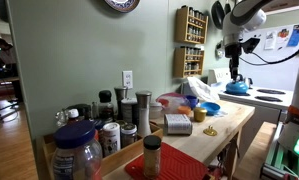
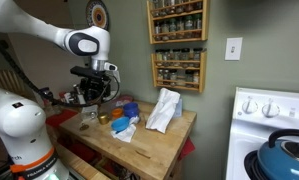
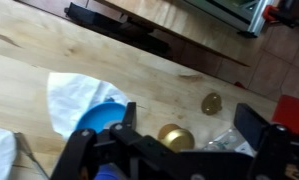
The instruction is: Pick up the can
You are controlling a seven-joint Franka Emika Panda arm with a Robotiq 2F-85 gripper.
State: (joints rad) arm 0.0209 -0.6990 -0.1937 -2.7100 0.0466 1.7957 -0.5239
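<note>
Arm shell: my arm is glossy white with rounded, tube-like links in both exterior views.
Joint cap: a dark grey disc with a pale ring around it.
Lower link: my lowest link is bulbous and white.
Pincer: my gripper is matte black, with blocky linked bars.

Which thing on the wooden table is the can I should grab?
Find the wooden table below the wall spice rack. Near its middle, beside the small yellow-orange jar, stands the can. It is squat, dull grey and labelled, wider than the tall dark-lidded jars by the wall.
</note>
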